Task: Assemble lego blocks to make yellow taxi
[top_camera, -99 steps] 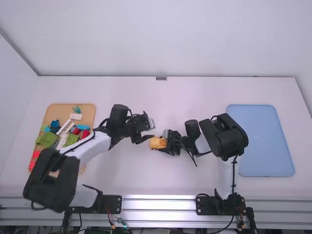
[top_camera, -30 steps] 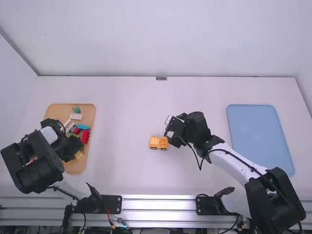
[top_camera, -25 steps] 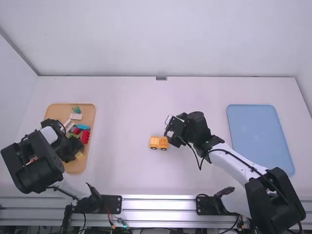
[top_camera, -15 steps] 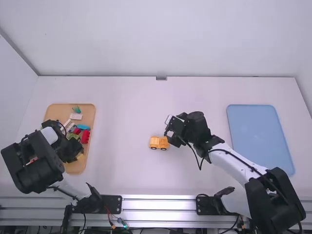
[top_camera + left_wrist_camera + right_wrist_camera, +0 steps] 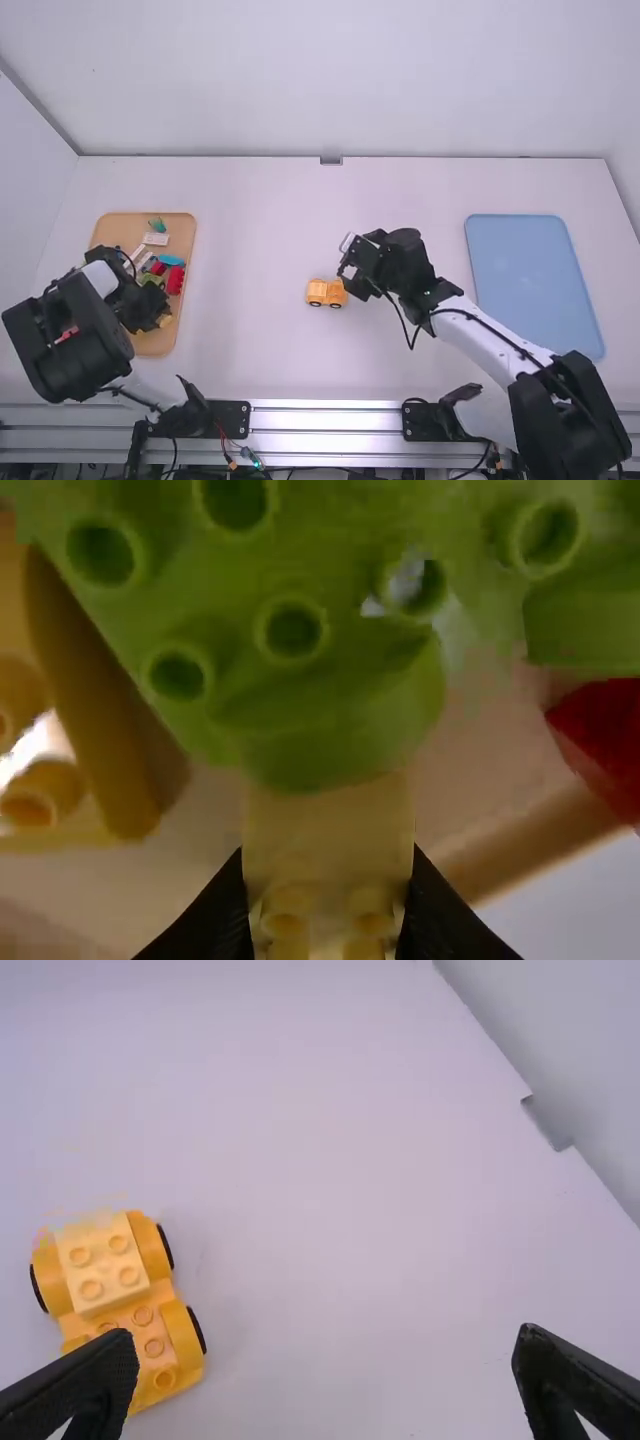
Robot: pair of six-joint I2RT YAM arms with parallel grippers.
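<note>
High view: car [image 5: 326, 293] sits well inside table edges [image 5: 440, 160].

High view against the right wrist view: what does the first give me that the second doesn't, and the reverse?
High view: the wooden tray with loose blocks, the left gripper at that tray, and the blue tray.

Right wrist view: round studs atop the yellow vehicle, and the right gripper's fingers spread apart.

Both: the vehicle, the white table and the grey bracket.

Downward high view, closer wrist views
</note>
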